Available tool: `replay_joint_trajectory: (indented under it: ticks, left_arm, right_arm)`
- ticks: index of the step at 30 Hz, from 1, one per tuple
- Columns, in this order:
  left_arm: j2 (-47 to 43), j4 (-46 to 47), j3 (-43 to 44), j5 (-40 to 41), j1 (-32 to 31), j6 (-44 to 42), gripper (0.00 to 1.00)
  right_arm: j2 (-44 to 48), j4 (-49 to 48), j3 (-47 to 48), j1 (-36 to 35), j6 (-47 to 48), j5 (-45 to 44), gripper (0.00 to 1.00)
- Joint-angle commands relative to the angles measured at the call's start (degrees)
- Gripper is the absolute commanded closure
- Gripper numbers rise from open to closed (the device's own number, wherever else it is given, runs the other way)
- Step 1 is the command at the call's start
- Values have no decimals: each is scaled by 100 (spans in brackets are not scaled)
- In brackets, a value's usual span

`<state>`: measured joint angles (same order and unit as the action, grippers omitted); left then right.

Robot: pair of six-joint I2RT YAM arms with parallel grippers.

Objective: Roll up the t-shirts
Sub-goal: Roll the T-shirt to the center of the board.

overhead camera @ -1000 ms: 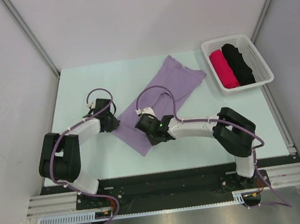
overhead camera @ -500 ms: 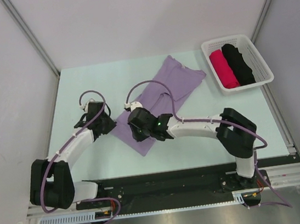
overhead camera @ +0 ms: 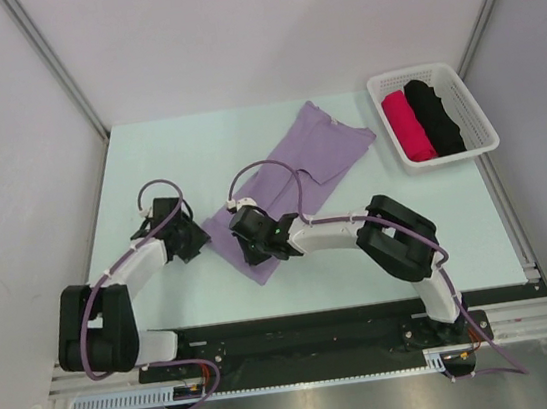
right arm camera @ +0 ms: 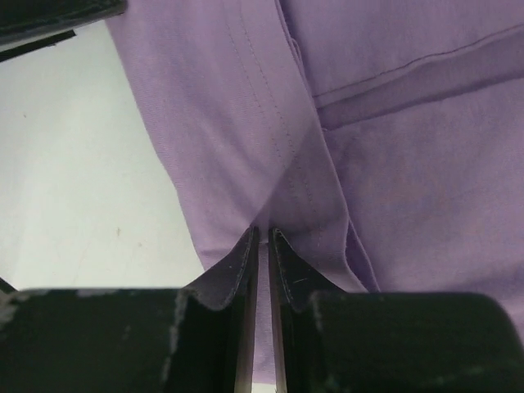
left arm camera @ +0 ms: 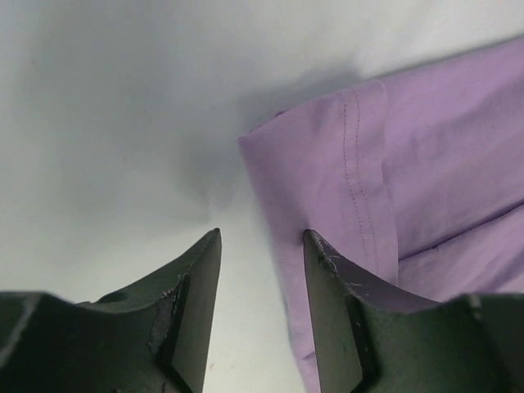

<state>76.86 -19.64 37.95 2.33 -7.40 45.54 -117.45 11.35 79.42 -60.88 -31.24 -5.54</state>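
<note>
The lilac t-shirt [overhead camera: 301, 168] lies flat and folded into a long strip on the table, running from the back middle down to the front left. My right gripper [overhead camera: 247, 236] is shut on the shirt's near hem [right arm camera: 270, 164], pinching a ridge of cloth between its fingers. My left gripper [overhead camera: 189, 238] is open and empty, low at the shirt's left corner [left arm camera: 327, 164]; its right finger [left arm camera: 332, 303] lies over the cloth edge, its left finger over bare table. The crimson-pink roll [overhead camera: 408, 125] and the black roll [overhead camera: 435, 116] lie in the basket.
A white slotted basket [overhead camera: 393, 81] stands at the back right corner of the pale table. Grey walls with metal posts close in the left, right and back. The black arm rail runs along the near edge.
My right gripper has slid left along the near hem of the lilac shirt. My left gripper has opened at the shirt's left corner.
</note>
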Motion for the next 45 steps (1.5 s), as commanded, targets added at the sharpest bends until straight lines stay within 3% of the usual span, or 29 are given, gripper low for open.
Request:
replay_joint_trajectory:
  ticks: [1, 7, 16, 24, 35, 41, 45]
  left_arm:
    - [145, 434, 2, -180, 151, 34, 49]
    - [435, 627, 19, -137, 213, 104, 49]
    - [707, 540, 256, 294, 230, 25, 67]
    - [760, 461, 335, 453, 230, -80, 70]
    - [734, 400, 441, 435, 239, -107, 70]
    - [514, 259, 476, 567, 256, -186, 59]
    - [339, 224, 467, 593, 300, -221, 57]
  right_arm:
    - [-24, -19, 232, 32, -22, -44, 86]
    - [55, 16, 232, 94, 39, 9, 86]
    - [495, 648, 232, -81, 215, -500, 86]
    - [741, 746, -356, -169, 163, -712, 86]
    - [810, 570, -928, -301, 22, -694, 87]
    - [1215, 631, -937, -433, 294, -1018, 83]
    - [1479, 570, -937, -617, 557, -1291, 80]
